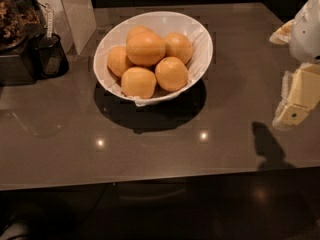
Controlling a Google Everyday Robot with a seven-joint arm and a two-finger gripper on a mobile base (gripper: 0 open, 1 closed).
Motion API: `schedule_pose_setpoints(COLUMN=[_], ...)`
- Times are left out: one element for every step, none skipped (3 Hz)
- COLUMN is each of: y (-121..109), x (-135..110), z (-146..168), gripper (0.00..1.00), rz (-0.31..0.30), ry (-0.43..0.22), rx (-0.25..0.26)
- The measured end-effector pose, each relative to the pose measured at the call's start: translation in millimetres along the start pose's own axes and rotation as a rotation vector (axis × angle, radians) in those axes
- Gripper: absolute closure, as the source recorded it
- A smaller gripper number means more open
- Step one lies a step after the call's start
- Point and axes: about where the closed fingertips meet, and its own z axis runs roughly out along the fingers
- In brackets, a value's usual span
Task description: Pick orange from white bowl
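Observation:
A large white bowl stands on the dark counter at upper middle. It holds several oranges piled together. The largest orange sits on top of the pile, left of centre. Smaller oranges lie around and below it. My gripper is at the right edge of the view, well to the right of the bowl and above the counter. It is pale cream and white, and it holds nothing that I can see. Its shadow falls on the counter below it.
A black container with a tag stands at the far left beside a dark appliance. A pale panel leans behind them. The counter's front edge runs across the lower view.

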Motion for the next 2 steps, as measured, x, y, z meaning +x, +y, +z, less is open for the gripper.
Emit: schedule_pose_setpoints(y=[-0.1, -11.8], x=[-0.1, -20.0], z=[0.0, 0.8], gripper=[0.00, 0.00], rz=[0.000, -0.025], ry=[0.000, -0.064], rx=[0.000, 0.007])
